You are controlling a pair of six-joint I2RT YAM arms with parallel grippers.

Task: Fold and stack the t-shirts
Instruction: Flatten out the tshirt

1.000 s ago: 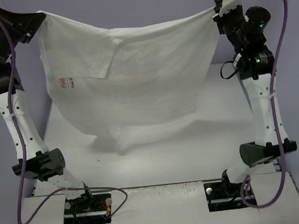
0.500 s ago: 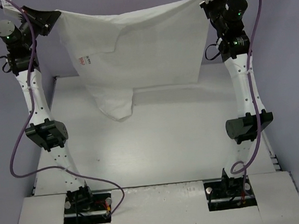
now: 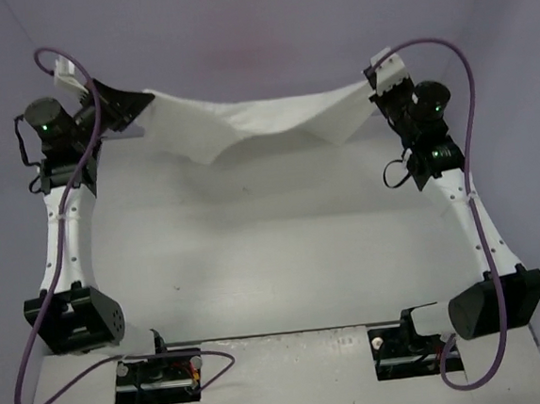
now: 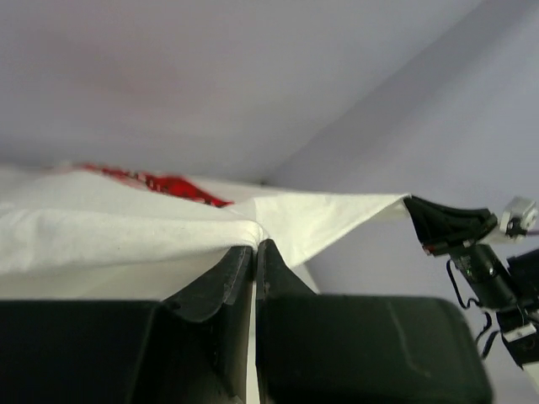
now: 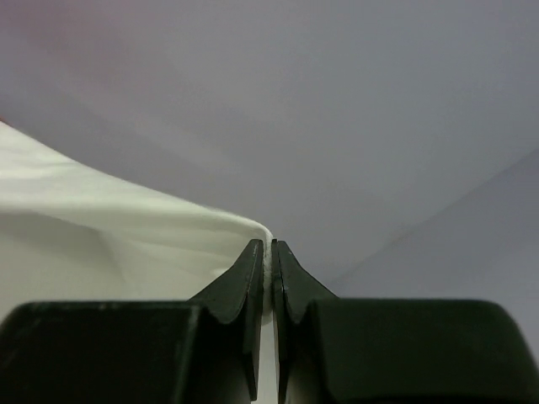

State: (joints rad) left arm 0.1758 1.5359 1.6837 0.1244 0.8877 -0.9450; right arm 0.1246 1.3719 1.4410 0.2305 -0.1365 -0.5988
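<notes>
A white t-shirt (image 3: 263, 119) hangs stretched between my two grippers above the far edge of the table, sagging in the middle with a fold drooping at centre left. My left gripper (image 3: 141, 107) is shut on its left corner; in the left wrist view the fabric (image 4: 126, 231) is pinched at the left gripper (image 4: 254, 245) and a red print (image 4: 160, 182) shows on the cloth. My right gripper (image 3: 370, 80) is shut on the right corner. Over in the right wrist view, the white cloth (image 5: 109, 227) runs into the right gripper (image 5: 269, 244).
The white table (image 3: 275, 258) lies below the shirt, its far edge under the hanging cloth. Both arm bases (image 3: 157, 371) sit at the near edge. Purple cables (image 3: 35, 326) loop beside the arms. Grey walls stand behind.
Both grippers have moved down toward the far table edge, carrying the shirt. The cloth, earlier hanging as a tall sheet, now shows as a narrow sagging band.
</notes>
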